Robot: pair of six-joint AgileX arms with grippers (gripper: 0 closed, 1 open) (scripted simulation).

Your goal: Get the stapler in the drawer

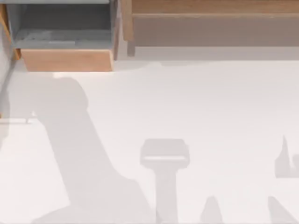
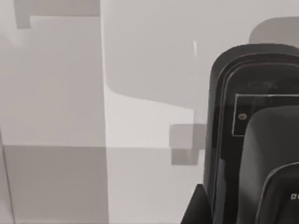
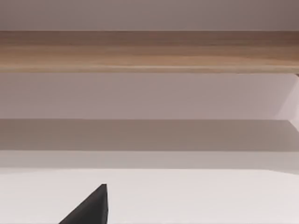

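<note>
White table [image 1: 196,102] holds drawer [image 1: 65,59], pulled open, grey inside.

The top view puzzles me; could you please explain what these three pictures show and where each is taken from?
This is a simulated two-armed robot at a white table. The top view looks down on it: an open drawer upper left, a wooden shelf upper right, and the arms' shadows. The other pictures come from cameras on the wrists. The left one sees a black stapler close up; whether it is gripped, I cannot tell. The right one faces the shelf.
</note>
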